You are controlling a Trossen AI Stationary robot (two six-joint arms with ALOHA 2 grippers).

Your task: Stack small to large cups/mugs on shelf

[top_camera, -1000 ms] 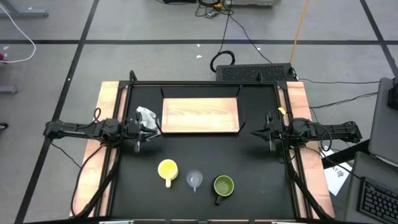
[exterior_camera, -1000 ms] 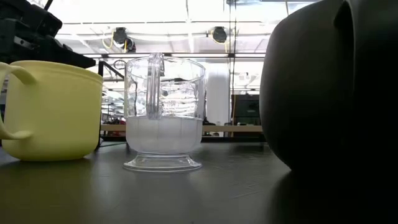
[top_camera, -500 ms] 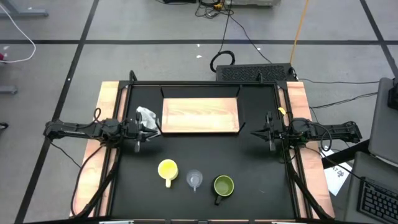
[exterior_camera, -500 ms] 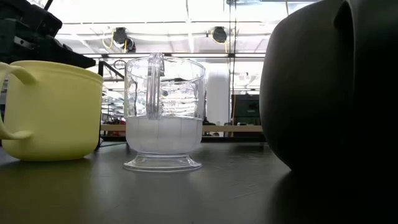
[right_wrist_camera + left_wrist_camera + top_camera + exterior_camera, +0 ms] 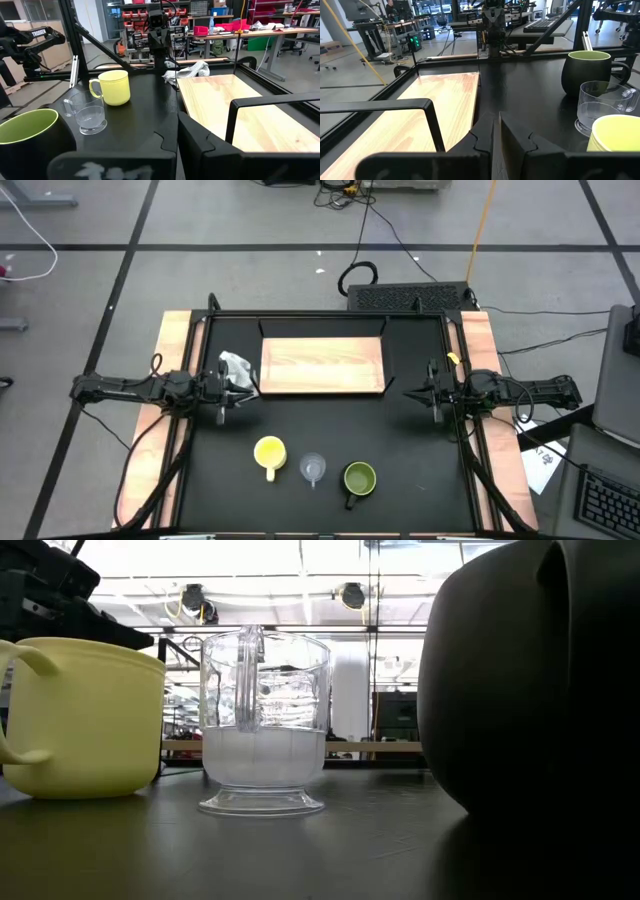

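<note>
Three cups stand upright on their bases in a row near the table's front edge: a yellow mug [image 5: 269, 453], a clear glass cup [image 5: 314, 469] and an olive-green mug [image 5: 359, 478]. The shelf [image 5: 323, 366], a light-wood board in a thin dark frame, lies flat at the table's far middle. My left gripper [image 5: 245, 393] is shut and hangs level at the shelf's left end. My right gripper [image 5: 408, 392] is shut and hangs level at the shelf's right end. Both point toward the table's middle and touch nothing.
A grey-white cloth wad [image 5: 237, 368] lies by the shelf's left end, close to my left gripper. Pale wooden planks [image 5: 167, 370] run along both sides of the black table top. Bare table [image 5: 330, 425] lies between the shelf and the cups.
</note>
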